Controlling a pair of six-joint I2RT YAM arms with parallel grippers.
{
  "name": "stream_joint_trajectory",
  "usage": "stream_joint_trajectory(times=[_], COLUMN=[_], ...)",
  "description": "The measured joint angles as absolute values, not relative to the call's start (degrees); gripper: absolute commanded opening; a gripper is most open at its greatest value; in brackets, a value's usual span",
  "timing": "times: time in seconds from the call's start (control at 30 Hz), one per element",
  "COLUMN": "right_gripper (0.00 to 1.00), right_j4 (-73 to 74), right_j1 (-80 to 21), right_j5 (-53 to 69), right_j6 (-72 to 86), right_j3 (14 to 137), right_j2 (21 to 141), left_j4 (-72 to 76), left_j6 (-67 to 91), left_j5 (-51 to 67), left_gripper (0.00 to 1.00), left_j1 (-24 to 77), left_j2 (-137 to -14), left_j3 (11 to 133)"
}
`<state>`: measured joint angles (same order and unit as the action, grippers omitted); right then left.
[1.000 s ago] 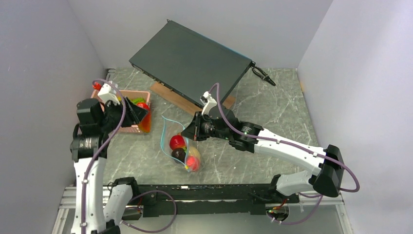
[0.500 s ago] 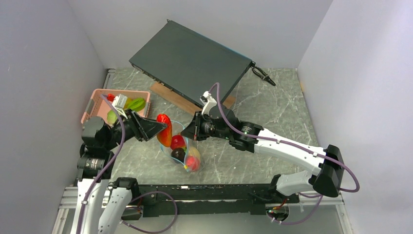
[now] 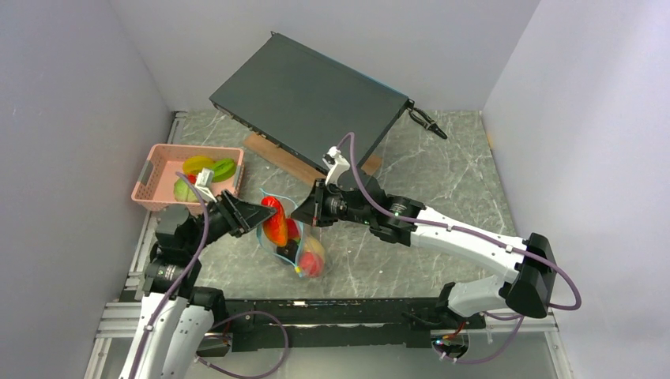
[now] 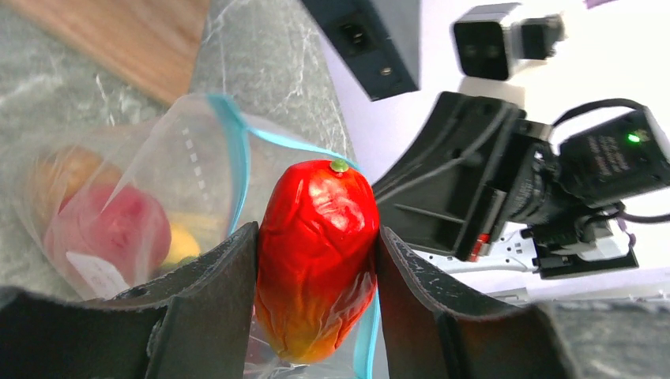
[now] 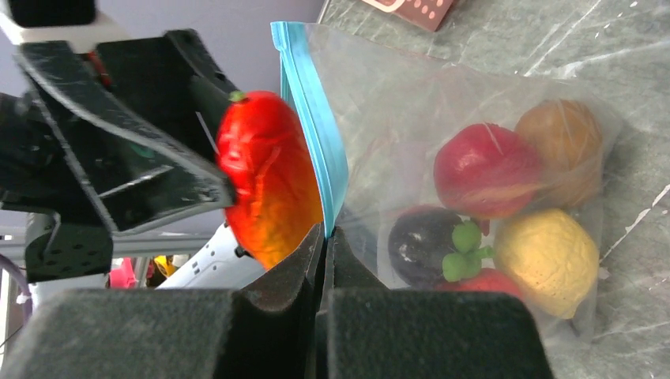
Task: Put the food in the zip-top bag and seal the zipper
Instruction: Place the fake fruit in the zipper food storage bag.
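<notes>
Left gripper [image 4: 316, 237] now at zip-top bag [image 4: 190, 150], gripping pepper [image 4: 316, 272]

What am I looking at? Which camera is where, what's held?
Two robot arms bolted at a table's near edge. The wide picture comes from a fixed camera above and behind them; each close-up from a wrist camera. The left hand grips a red-orange toy pepper at the mouth of a clear zip-top bag. The right hand, shut, pinches the bag's edge by its teal zipper. More toy food lies inside. A pink basket of toys and a black flat box also sit on the table.
</notes>
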<state>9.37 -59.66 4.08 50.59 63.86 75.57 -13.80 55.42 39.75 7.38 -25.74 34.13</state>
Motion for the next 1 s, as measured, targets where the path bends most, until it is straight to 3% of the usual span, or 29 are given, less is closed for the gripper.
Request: stream_joint_trajectory(times=[0.1,0.23,0.43,1.0], right_gripper=[0.0,0.0,0.0,0.0], right_j4=[9.34,9.34,8.95,8.95], right_j1=[-59.66,-59.66,-59.64,-59.64], right_j5=[4.14,4.16,4.51,4.82], right_j6=[50.61,50.68,51.05,51.22], right_j3=[64.07,64.12,64.12,64.12], right_j2=[75.88,75.9,76.23,76.31], left_j4=[-14.04,-14.46,-15.35,-30.26], left_j6=[57.23,57.49,56.25,44.18], left_j5=[38.11,36.69,36.53,30.94], left_gripper=[0.12,0.46,0.76,0.8], left_j1=[8.58,9.91,11.16,11.51], left_j2=[-25.71,-25.74,-27.59,-29.12], left_j3=[31.73,31.64,31.7,44.36])
